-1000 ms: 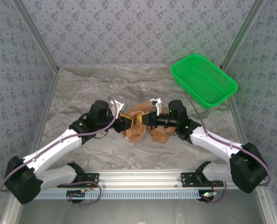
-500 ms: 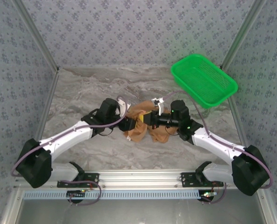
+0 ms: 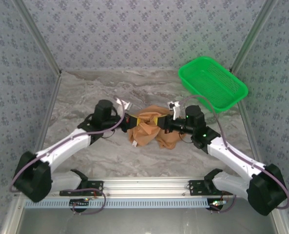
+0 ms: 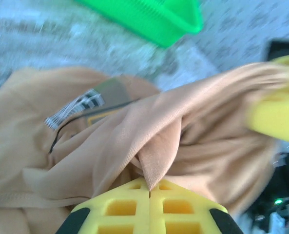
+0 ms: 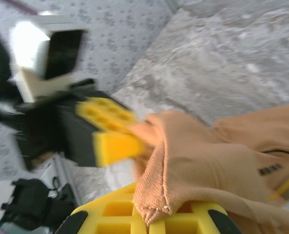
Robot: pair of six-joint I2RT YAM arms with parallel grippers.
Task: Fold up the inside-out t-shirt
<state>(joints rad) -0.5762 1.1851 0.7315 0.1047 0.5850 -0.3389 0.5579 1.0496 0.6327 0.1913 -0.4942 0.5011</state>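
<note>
Sitting in a crumpled bunch in the middle of the worktop, the t-shirt was nowhere near a clean fold. The left fingers were pressed together on a ridge of cloth, and the right fingers were pinching a stitched hem the same way. From above, the two pinch points sat near each other, one near the shirt's left edge and one near its middle. A taut strip of fabric ran side to side between them, and the rest sagged toward the near edge. The left arm and right arm both reached in low from the near corners, wrists facing each other. It looked like the next move would need a sideways pull apart to spread it flat. The green basket sat well apart, far right.
</note>
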